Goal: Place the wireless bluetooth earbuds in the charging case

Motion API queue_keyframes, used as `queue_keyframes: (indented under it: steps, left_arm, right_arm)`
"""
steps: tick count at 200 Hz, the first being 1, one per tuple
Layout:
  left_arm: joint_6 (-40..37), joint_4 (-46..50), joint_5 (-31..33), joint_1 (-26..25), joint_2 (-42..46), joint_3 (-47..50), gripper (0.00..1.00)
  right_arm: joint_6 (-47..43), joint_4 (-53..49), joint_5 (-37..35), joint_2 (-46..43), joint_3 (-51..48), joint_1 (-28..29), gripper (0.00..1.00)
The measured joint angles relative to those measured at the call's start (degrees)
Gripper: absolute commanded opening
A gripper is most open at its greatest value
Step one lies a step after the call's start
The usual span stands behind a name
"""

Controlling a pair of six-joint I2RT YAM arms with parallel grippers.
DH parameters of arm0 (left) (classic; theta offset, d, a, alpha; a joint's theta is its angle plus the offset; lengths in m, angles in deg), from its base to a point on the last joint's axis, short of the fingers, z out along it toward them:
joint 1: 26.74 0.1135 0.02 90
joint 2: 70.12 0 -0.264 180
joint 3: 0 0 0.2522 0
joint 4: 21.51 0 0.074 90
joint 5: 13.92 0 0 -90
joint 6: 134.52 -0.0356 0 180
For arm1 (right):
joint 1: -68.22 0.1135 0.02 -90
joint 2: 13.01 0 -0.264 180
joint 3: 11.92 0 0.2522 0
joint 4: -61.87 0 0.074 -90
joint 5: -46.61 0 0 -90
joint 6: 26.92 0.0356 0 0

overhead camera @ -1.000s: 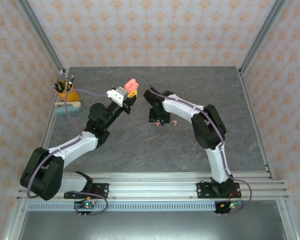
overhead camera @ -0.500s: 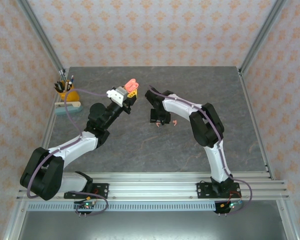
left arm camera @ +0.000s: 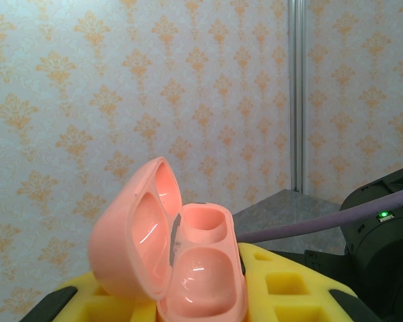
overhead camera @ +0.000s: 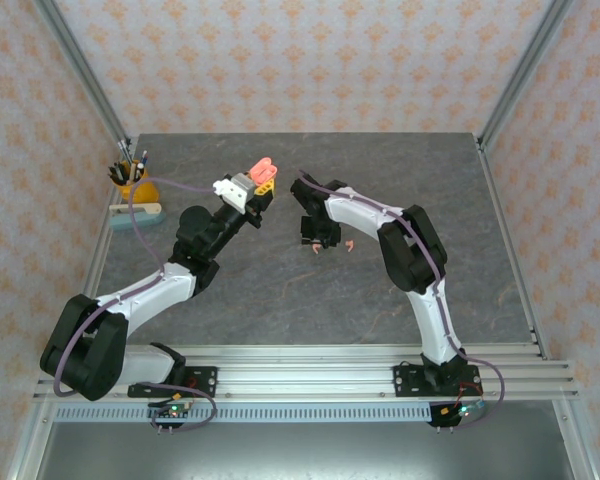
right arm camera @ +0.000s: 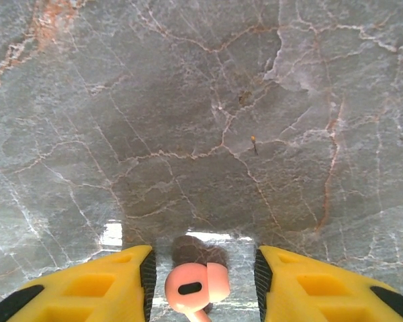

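Holding still, the right gripper (right arm camera: 205, 263) is narrowing its jaws around one earbud (right arm camera: 195, 286) lying on the grey marbled worktop (overhead camera: 280, 295), about midway between the left and right edges. Gaps are showing on both sides, so nothing is being gripped. A second earbud (overhead camera: 349, 245) is lying just beside it, toward the right edge. The left gripper (overhead camera: 257, 187) is clamping the one pink charging case (left arm camera: 203, 272), its lid (left arm camera: 131, 235) standing open, raised above the worktop. One cup of pens (overhead camera: 129, 180) is standing by the left edge. Orange-patterned wallpaper (overhead camera: 280, 60) is lining the walls.
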Motion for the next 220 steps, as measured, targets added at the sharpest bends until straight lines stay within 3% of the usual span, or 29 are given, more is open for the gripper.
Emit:
queue_keyframes:
  steps: [156,220]
  left_arm:
    - [0.9,0.0,0.0,0.0,0.0,0.0,0.00]
    - [0.9,0.0,0.0,0.0,0.0,0.0,0.00]
  right_arm:
    - [1.7,-2.2,-0.2,1.2,2.0,1.4,0.39]
    - [3.2,-3.4,-1.3,1.7,2.8,1.4,0.33]
